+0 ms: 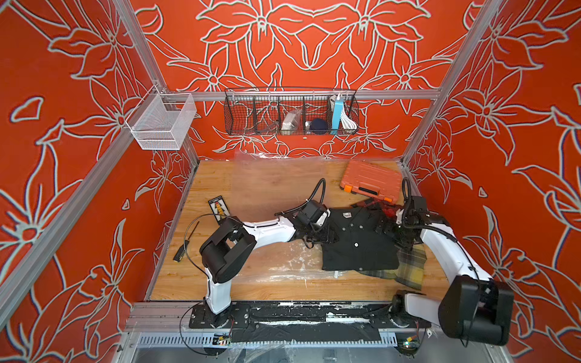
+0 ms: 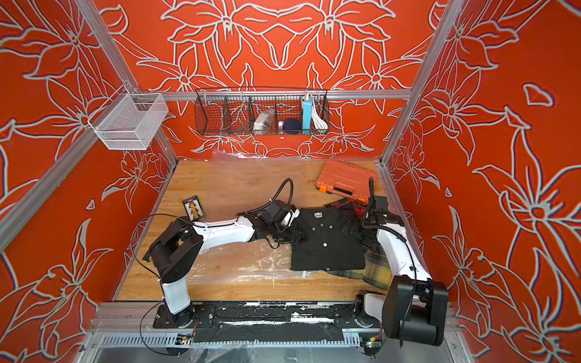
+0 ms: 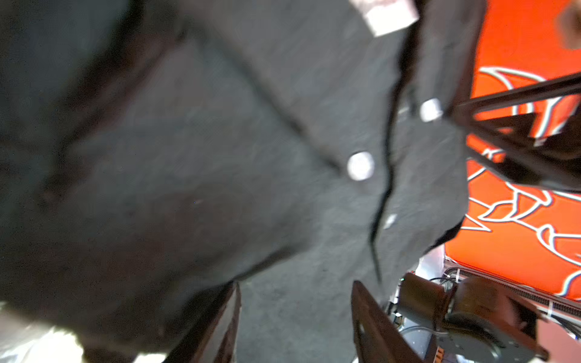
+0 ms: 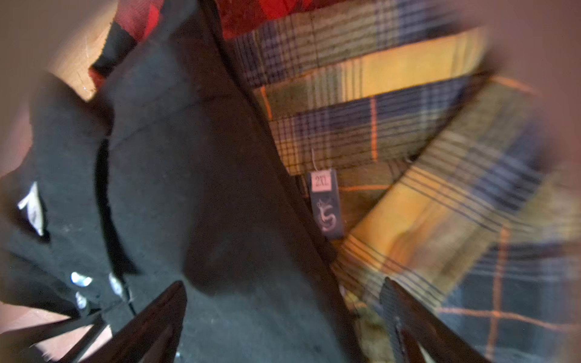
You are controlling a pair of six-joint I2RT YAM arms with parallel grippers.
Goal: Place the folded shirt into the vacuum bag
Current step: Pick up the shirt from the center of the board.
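Observation:
The folded shirt (image 1: 358, 242) (image 2: 327, 242) is black with white buttons and lies at the table's right centre. Its front-left part rests on the vacuum bag (image 1: 276, 264) (image 2: 239, 267), a clear crinkly sheet spread flat from the back of the table towards the front. My left gripper (image 1: 320, 234) (image 3: 295, 314) is at the shirt's left edge, and black cloth (image 3: 220, 157) fills the gap between its fingers. My right gripper (image 1: 388, 229) (image 4: 283, 314) is at the shirt's right edge. Its jaws stand wide apart over the black cloth (image 4: 188, 188), gripping nothing.
A yellow-blue plaid shirt (image 1: 412, 270) (image 4: 408, 125) and a red one (image 1: 380, 206) lie under the black shirt's right side. An orange case (image 1: 371, 180) sits at the back right. A bit card (image 1: 220, 207) and a black tool (image 1: 180, 251) lie at the left. Wire baskets (image 1: 290, 113) hang on the back wall.

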